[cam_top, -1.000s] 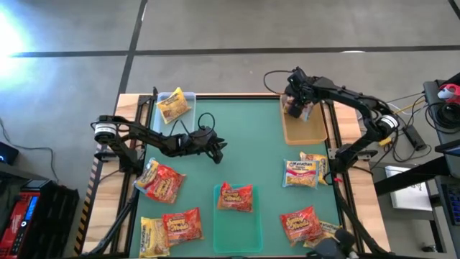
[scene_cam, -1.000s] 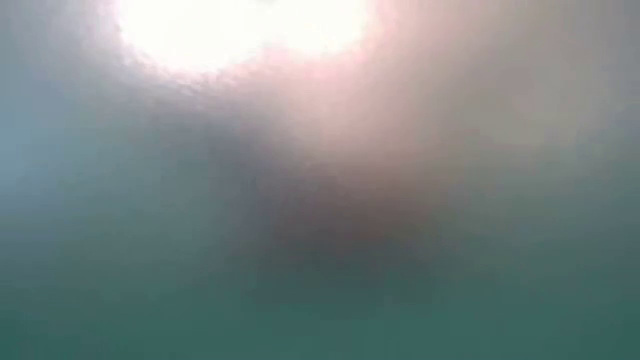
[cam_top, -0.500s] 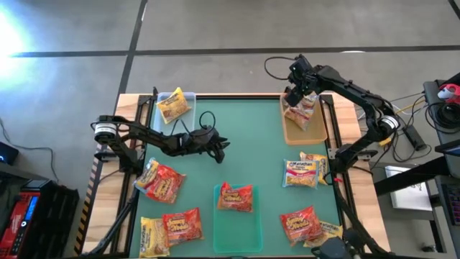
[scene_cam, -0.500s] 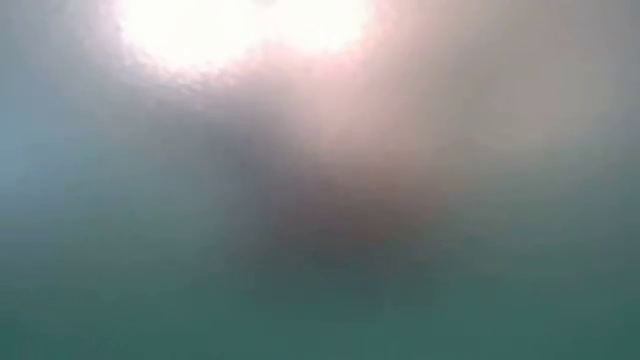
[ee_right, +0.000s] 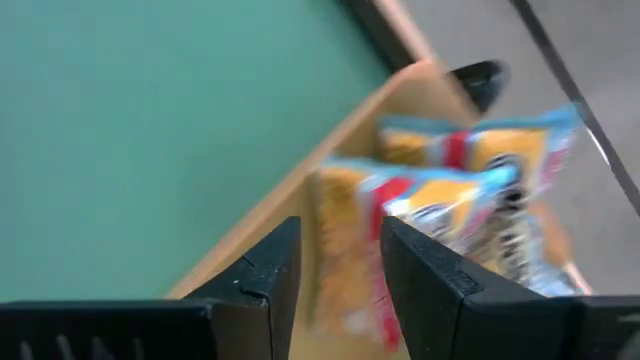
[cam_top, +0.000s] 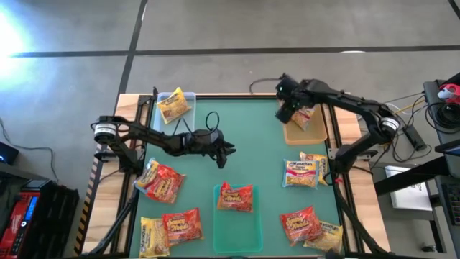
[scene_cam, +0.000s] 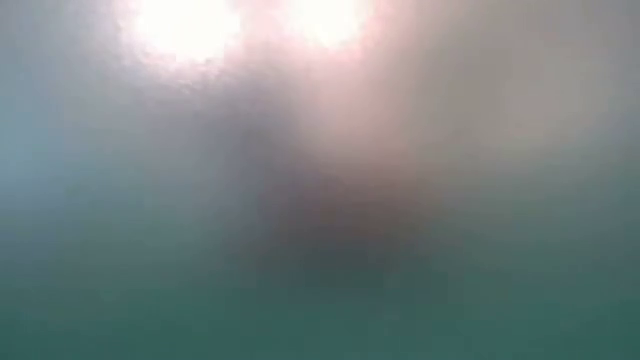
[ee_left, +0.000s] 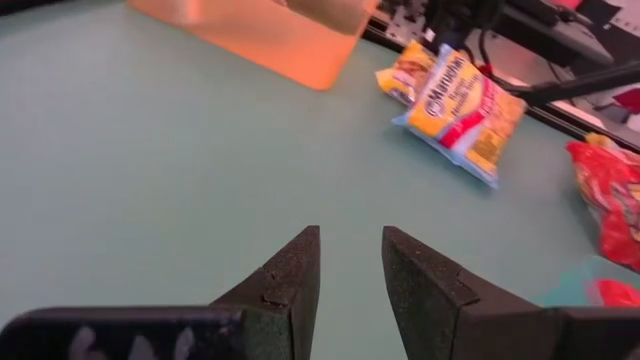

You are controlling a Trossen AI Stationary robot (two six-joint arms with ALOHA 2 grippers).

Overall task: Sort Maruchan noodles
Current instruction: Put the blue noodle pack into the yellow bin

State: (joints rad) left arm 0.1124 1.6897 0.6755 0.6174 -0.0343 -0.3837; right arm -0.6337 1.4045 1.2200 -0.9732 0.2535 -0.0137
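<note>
I see crinkly square noodle packets lying flat on the green mat: a yellow one [cam_top: 172,106] in the far left tray, pale ones [cam_top: 302,115] in the brown tray, a red one [cam_top: 235,196] in the near tray, others [cam_top: 301,173] scattered around.

A lab or workshop: polished concrete floor [cam_top: 251,29], a green-topped test table [cam_top: 244,151], loose cables [cam_top: 424,108] and equipment alongside.
</note>
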